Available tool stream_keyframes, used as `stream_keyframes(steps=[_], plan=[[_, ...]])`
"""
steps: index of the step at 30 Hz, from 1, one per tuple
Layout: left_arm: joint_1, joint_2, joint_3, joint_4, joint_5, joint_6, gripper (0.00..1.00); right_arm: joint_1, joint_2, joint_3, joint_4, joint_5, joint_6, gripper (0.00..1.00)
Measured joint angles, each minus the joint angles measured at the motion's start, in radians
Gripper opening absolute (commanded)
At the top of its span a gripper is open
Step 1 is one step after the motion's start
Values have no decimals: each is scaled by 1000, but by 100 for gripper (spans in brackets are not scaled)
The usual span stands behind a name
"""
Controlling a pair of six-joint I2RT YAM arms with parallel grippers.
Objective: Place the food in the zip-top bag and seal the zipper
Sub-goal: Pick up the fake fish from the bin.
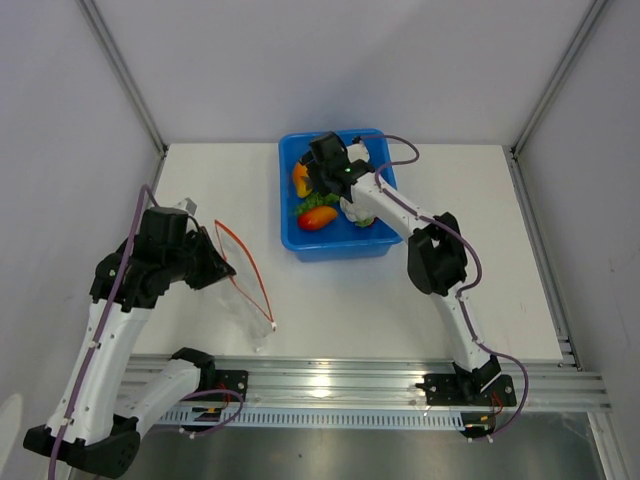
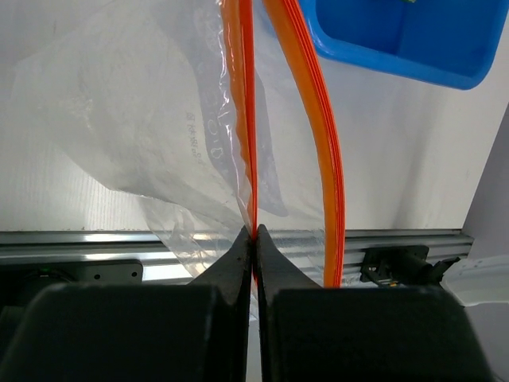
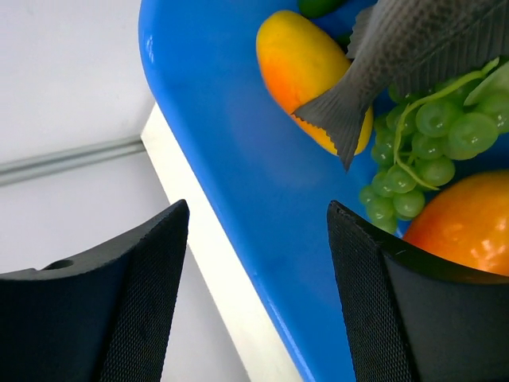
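Top external: R arm over tub, L arm bent by bag

Blue tub sits toward the back of the white table, roughly centred left to right, with its far rim at the table's back edge. Back panel is just behind the tub, with metal struts angling off beyond its rear corners. Aluminium rail runs well in front of the tub. The strip below the rail looks slotted, but the view is too coarse to be sure.
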Motion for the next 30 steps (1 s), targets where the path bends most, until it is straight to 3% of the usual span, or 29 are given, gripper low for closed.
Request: stream_keyframes(steps=[9, 30], plan=[[0, -21, 0, -1, 34, -2, 1, 0, 89, 61, -60, 78, 126, 70], [0, -24, -1, 0, 76, 2, 1, -8, 230, 126, 37, 117, 159, 69]])
